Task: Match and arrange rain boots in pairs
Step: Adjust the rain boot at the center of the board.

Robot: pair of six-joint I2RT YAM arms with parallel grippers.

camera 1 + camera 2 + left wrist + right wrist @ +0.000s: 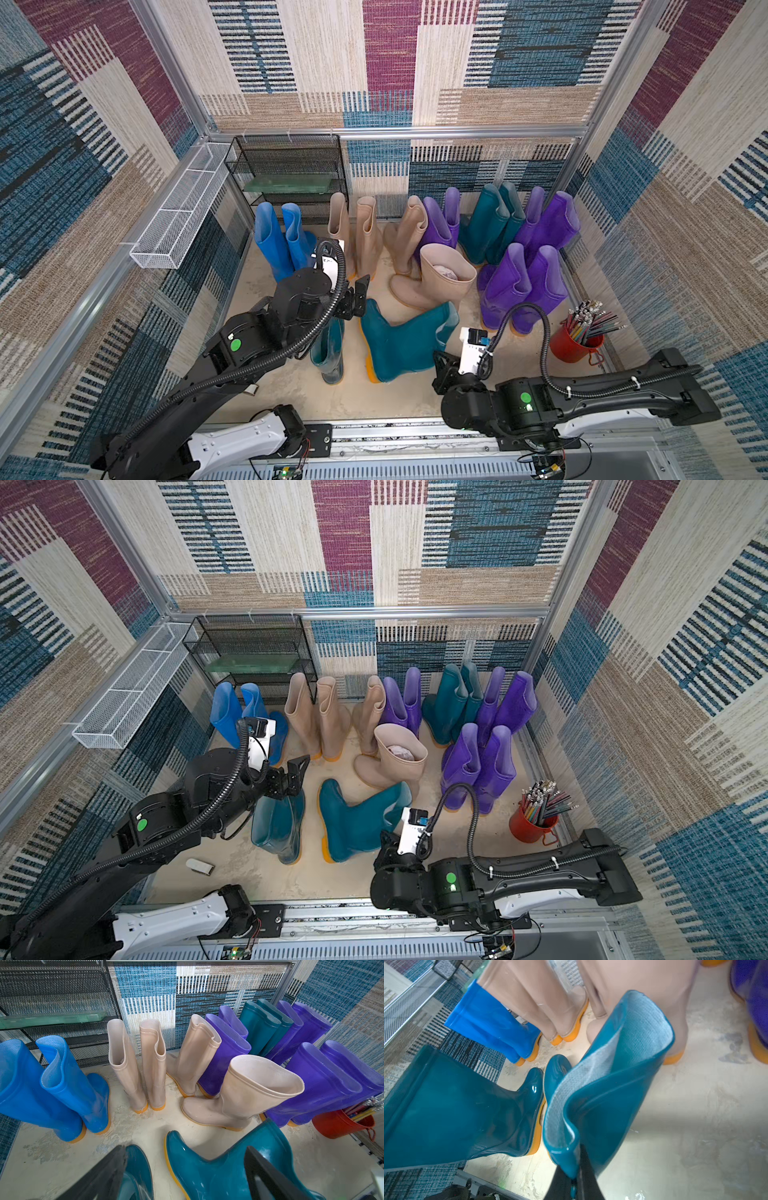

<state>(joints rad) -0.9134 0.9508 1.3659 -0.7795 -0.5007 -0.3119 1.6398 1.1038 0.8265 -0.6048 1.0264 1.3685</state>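
Your right gripper (574, 1169) is clamped on the thin top rim of the glossy dark teal rubber boot with the orange-yellow sole (399, 345). That boot lies tipped on its side at the front middle of the desk (291, 386). The rim looks like the only edge narrow enough to pinch, and probably the handle for standing the boot up. Its likely mate, a second dark teal rubber boot (328, 353), stands upright just beside that sole. Your left gripper (294, 777) hangs over the upright one with jaws wide apart, holding nothing, seemingly placed to steady it.
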